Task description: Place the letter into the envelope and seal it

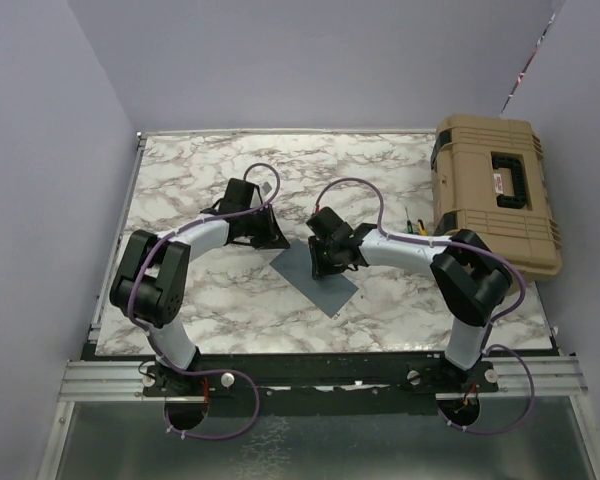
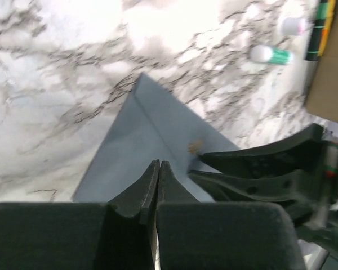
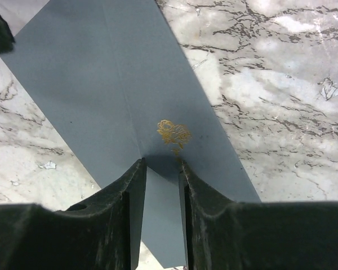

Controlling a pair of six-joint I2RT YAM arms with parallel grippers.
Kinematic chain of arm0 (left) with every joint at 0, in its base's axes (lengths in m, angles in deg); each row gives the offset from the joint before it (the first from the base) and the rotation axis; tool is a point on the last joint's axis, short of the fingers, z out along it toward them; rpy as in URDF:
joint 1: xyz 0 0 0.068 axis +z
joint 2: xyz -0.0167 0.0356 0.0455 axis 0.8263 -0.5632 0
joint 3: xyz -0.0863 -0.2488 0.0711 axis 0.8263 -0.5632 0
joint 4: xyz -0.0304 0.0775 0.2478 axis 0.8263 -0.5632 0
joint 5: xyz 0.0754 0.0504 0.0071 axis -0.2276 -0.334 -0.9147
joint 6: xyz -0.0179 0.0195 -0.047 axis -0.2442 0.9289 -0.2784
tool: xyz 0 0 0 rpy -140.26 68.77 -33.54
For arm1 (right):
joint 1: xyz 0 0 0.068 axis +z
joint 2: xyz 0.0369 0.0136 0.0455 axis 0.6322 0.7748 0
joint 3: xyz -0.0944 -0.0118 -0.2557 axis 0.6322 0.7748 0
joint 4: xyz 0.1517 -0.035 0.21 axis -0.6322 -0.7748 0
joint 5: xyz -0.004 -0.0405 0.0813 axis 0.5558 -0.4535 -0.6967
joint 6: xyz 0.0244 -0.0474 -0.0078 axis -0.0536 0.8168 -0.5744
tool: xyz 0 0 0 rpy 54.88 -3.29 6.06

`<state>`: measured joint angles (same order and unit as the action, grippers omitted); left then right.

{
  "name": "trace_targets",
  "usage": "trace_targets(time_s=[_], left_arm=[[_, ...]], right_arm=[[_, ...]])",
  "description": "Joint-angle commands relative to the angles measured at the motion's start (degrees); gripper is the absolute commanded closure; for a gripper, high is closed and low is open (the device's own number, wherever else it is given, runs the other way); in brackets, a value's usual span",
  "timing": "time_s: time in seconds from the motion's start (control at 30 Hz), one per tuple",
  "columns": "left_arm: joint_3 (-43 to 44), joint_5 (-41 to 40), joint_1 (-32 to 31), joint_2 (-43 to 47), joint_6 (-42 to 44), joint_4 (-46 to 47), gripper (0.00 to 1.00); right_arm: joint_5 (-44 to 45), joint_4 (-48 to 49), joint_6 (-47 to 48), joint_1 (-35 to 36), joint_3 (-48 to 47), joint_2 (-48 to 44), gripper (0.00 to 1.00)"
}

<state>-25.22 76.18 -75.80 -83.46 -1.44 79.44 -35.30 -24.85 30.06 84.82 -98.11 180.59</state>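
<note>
- Top external: is looking steeply down from high behind the near edge, covering the whole marble table.
- Wrist views: are facing downward, close-up, from opposite sides.
- All three are sharing the envelope.

I am looking down on the envelope, slate blue-grey, lying flat and turned cornerwise near the middle of the table, toward its near edge. Its flap is lying folded down, a gold rose showing by the tip.

Materials and finishes
Envelope: matt, smooth blue-grey paper, shiny gold stamp. Table: glossy marble-pattern top. Case: tan moulded plastic. Rail: bare metal.
</note>
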Motion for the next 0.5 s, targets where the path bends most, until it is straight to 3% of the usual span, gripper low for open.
trace_targets(time_s=[0.0, 0.23, 0.47], left_arm=[[3.1, 6.6, 0.1, 1.9, 1.5, 0.5, 1.00], [4.0, 7.6, -0.5, -3.7, -4.4, 12.0, 1.00], [2.5, 3.0, -3.0, -9.1, -4.7, 13.3, 1.00]], right_arm=[[8.6, -3.2, 4.1, 1.2, 3.2, 2.1, 0.66], [9.4, -0.6, 5.4, 2.1, 3.6, 3.6, 0.73], [9.9, -0.5, 6.1, 2.4, 3.9, 2.9, 0.75]])
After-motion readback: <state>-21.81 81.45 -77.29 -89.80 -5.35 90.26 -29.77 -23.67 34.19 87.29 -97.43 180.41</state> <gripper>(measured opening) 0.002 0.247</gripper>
